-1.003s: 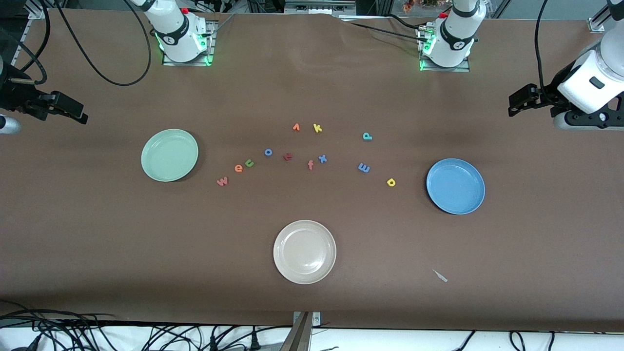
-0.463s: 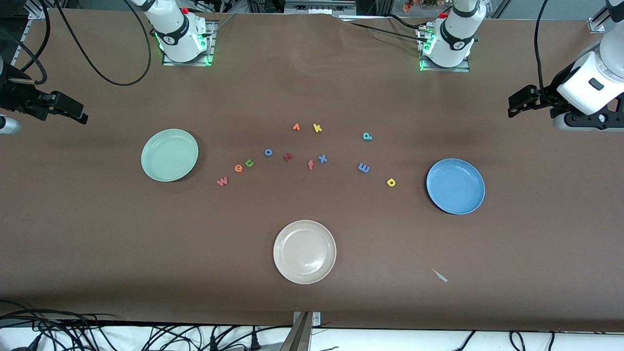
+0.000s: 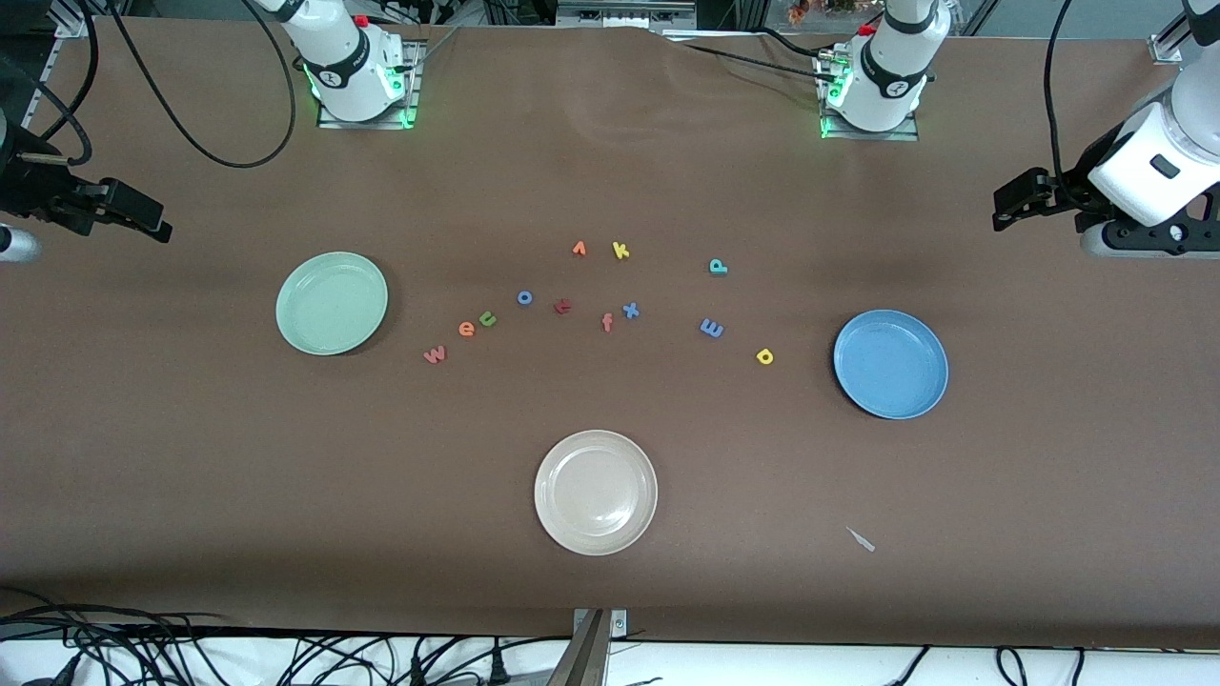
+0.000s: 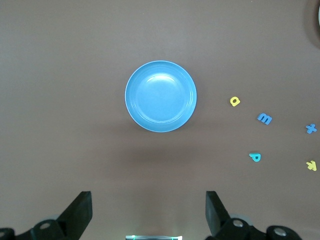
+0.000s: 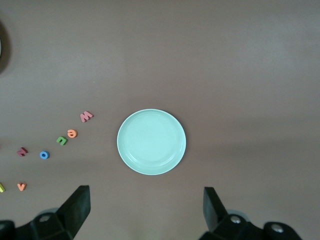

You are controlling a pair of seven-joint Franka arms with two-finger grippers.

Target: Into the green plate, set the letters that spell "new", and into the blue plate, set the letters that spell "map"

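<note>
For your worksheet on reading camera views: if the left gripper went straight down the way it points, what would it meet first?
Probably bare table beside the blue plate. The left gripper, fingers open, looks aimed just off the plate's rim, though depth is hard to judge.

The green plate (image 3: 332, 303) is round, pale mint, upright and holds nothing; it lies toward the right arm's end of the table. Near it, three foam letters lie flat in a slanted row: pinkish-red "w" (image 3: 435, 354), orange "e" (image 3: 466, 330), green "n" (image 3: 488, 319). The blue plate (image 3: 890, 364) is round, medium blue and holds nothing, toward the left arm's end. Near it lie yellow "a" (image 3: 764, 356), blue "m" (image 3: 712, 328) and teal "p" (image 3: 718, 267), well apart from one another.
</note>
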